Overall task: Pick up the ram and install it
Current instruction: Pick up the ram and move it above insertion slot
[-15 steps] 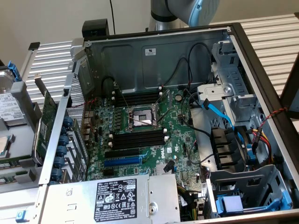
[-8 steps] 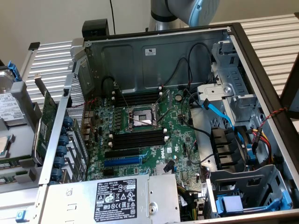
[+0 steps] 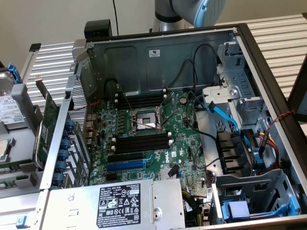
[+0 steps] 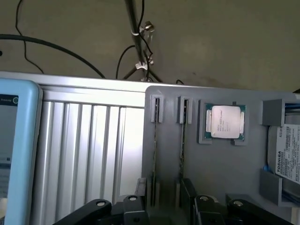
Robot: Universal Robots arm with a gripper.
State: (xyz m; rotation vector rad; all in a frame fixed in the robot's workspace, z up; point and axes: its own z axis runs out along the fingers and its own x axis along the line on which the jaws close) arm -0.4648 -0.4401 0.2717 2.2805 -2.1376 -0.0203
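Ribbed metal counter [image 4: 89, 140] carries a grey holder [image 4: 168, 96]. In the exterior view the holder sits at 9 o'clock of the open computer case [image 3: 158, 52]. The claw [image 4: 166, 213] hangs spread wide and empty, just over the holder's two grooves. The ram [image 4: 183, 150] stands on edge in one groove, a second stick [image 4: 156, 150] in the other. Both run lengthwise straight away from the claw, crosswise to its jaw line. Side pockets hold a processor [image 4: 227, 121] and a hard drive [image 4: 286, 154]. The case's black memory slots [image 3: 144, 142] look unfilled.
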